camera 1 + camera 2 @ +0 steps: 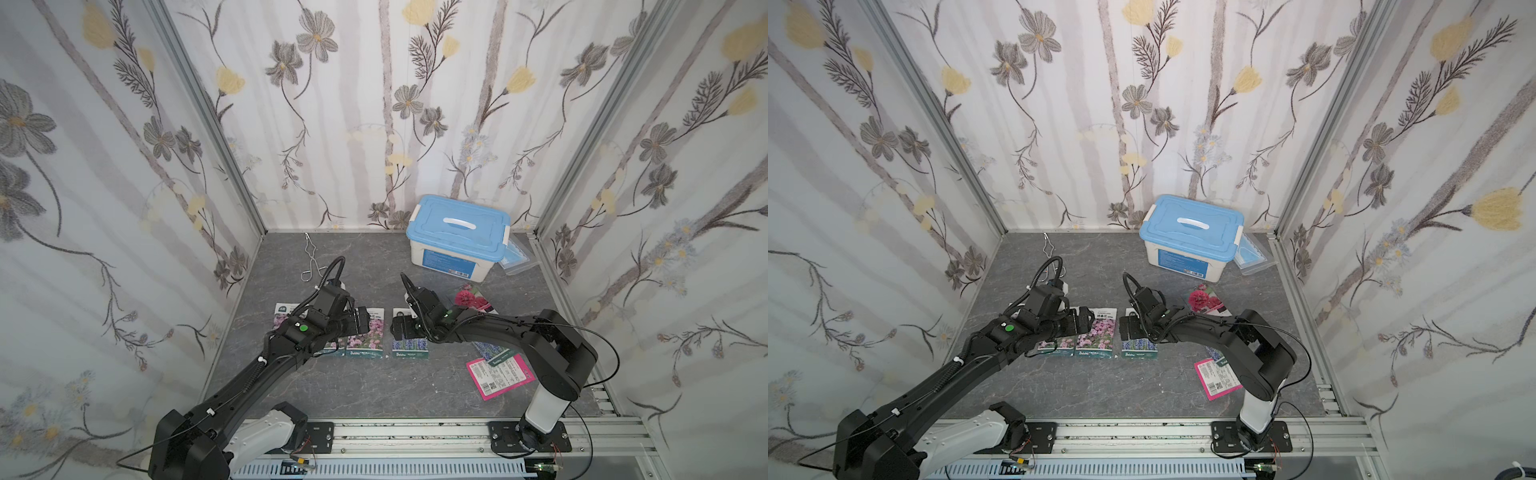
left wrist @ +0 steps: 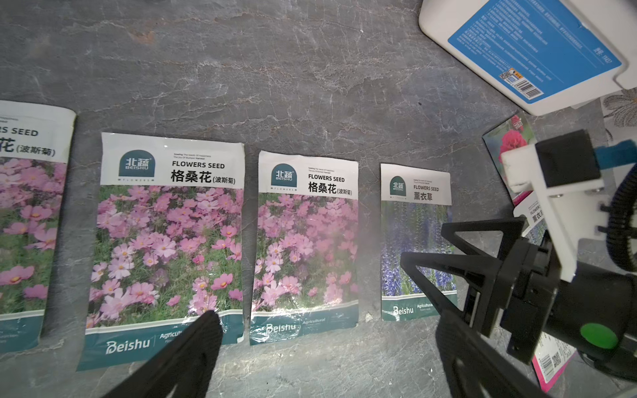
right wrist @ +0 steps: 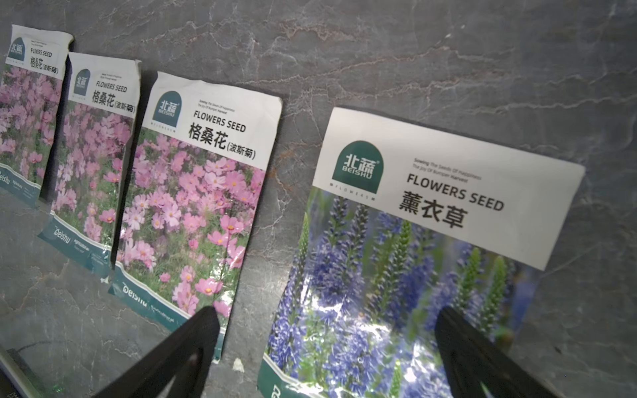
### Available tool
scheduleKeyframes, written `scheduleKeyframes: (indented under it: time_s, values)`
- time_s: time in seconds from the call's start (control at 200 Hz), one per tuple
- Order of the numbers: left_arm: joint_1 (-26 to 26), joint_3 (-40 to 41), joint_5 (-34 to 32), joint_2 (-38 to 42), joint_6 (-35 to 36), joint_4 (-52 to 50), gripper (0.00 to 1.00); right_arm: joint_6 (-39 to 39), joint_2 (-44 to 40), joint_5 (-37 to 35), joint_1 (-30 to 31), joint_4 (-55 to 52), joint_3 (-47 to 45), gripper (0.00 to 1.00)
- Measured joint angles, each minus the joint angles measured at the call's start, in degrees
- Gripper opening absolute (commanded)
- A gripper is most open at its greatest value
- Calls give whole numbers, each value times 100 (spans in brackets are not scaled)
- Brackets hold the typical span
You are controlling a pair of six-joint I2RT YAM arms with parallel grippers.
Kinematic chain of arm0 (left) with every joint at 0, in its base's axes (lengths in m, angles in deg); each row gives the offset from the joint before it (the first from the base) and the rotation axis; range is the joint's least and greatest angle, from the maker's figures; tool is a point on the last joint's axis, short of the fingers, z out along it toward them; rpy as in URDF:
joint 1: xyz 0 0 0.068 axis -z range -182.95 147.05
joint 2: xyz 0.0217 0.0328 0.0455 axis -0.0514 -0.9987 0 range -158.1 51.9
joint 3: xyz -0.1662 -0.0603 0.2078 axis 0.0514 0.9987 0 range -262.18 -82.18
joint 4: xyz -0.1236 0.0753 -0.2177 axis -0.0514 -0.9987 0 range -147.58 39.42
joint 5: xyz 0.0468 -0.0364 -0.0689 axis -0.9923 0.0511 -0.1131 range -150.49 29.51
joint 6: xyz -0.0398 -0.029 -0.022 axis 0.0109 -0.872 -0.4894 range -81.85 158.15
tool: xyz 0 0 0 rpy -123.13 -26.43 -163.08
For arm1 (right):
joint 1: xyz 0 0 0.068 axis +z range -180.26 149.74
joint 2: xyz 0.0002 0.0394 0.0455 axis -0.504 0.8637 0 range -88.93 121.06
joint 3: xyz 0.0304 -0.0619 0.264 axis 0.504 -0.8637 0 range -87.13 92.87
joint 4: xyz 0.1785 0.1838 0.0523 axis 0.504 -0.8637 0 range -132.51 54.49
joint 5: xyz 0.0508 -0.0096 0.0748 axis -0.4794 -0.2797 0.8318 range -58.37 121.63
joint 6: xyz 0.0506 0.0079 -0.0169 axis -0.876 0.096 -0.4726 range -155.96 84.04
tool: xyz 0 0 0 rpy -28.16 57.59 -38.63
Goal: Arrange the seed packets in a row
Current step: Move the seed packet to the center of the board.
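Observation:
Three pink-flower seed packets [image 2: 165,248] [image 2: 306,248] [image 2: 27,224] and one lavender packet [image 2: 417,241] lie face up in a row on the grey table [image 1: 353,386]. My left gripper [image 2: 325,324] [image 1: 360,323] hovers open over the row's pink-flower packets with nothing in it. My right gripper [image 3: 325,317] [image 1: 398,328] hovers open just above the lavender packet [image 3: 413,275] [image 1: 411,345]. A magenta carnation packet [image 1: 469,299] lies behind the right arm. A pink text-printed packet [image 1: 498,376] lies near the front right, and another lavender packet [image 1: 492,353] lies partly on it under the arm.
A white box with a blue lid [image 1: 457,241] stands at the back right, with a clear blue-edged pouch [image 1: 515,255] beside it. Wire tongs [image 1: 311,257] lie at the back left. Floral walls close in three sides, and a metal rail [image 1: 415,432] runs along the front.

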Motion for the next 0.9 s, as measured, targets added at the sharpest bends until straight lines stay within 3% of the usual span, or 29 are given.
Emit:
scheduleKeyframes:
  time_s: [0.904]
  values:
    - [-15, 44, 4, -105, -22, 44, 100, -190, 308, 597, 129, 341, 262, 100]
